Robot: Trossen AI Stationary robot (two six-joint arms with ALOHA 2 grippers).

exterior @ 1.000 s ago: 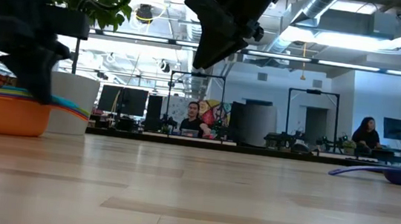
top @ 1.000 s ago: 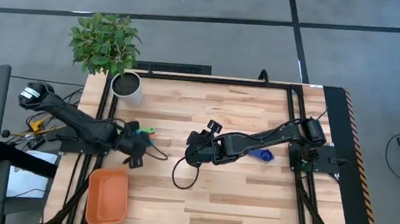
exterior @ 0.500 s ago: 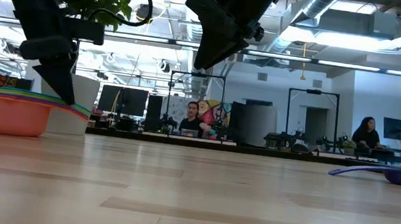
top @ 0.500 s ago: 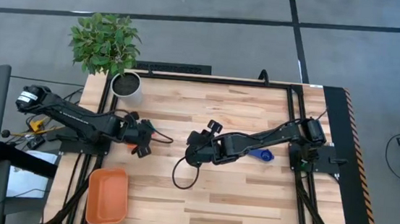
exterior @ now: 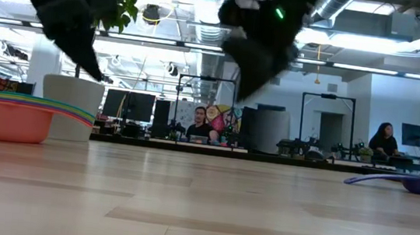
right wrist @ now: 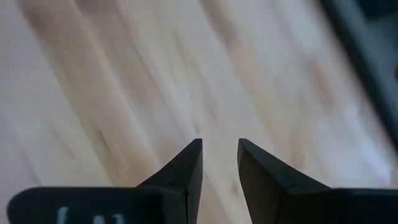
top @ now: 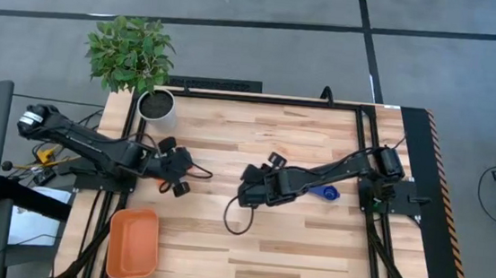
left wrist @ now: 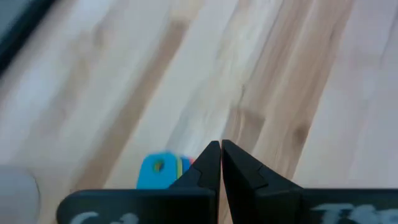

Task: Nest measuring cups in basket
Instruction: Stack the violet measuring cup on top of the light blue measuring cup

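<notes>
Dark right tool [right wrist: 219,163] parted, above bare wood.

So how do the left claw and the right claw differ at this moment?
The left claw has its fingertips pressed together, while the right claw shows a clear gap between its fingertips. In the high view, the left claw is over the left part of the table and the right claw is near its middle. Neither holds anything.

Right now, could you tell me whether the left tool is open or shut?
Shut: in its wrist view the left tool shows both fingers pressed together, holding nothing.
</notes>
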